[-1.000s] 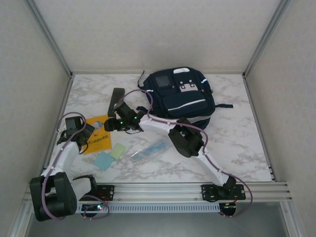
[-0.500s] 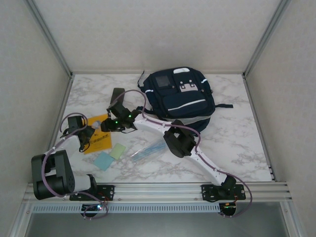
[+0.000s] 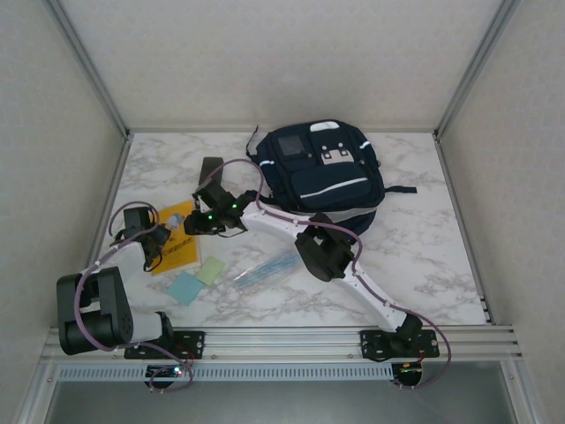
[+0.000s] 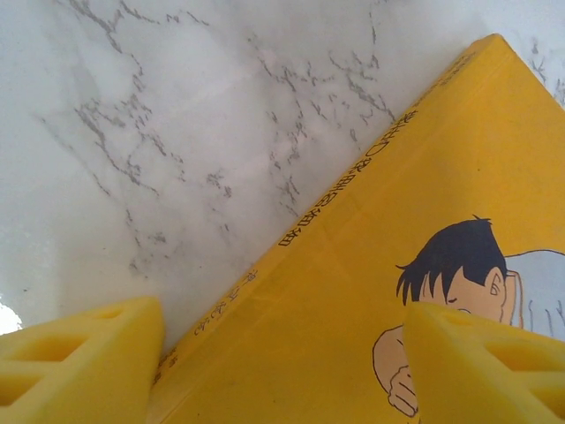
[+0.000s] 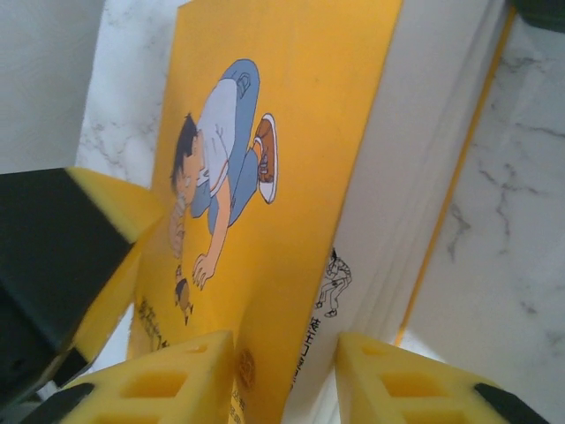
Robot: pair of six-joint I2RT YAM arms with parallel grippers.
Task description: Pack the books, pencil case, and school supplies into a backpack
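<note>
An orange-yellow booklet (image 3: 175, 248), one of the books, lies on the marble table left of centre. My left gripper (image 3: 150, 235) is at its left edge. In the left wrist view its jaws (image 4: 282, 353) stand wide open, one finger (image 4: 79, 362) over the table and the other over the cover (image 4: 353, 283). My right gripper (image 3: 184, 227) reaches in from the right. Its fingers (image 5: 282, 371) are partly open at the raised edge of the booklet (image 5: 291, 115). The navy backpack (image 3: 320, 172) lies at the back centre. A pale blue pad (image 3: 184, 288) and a pale green pad (image 3: 212, 269) lie in front of the booklet.
A clear pencil case (image 3: 267, 267) lies beside the pads, in front of the right arm's forearm. A dark strap (image 3: 210, 173) trails from the backpack toward the right wrist. Side walls stand close at the left and right. The metal rail (image 3: 353, 337) runs along the near edge.
The left arm's base link has swung back and its gripper has settled at the booklet's left edge. The right gripper has edged left onto the booklet and its fingers are still apart.
</note>
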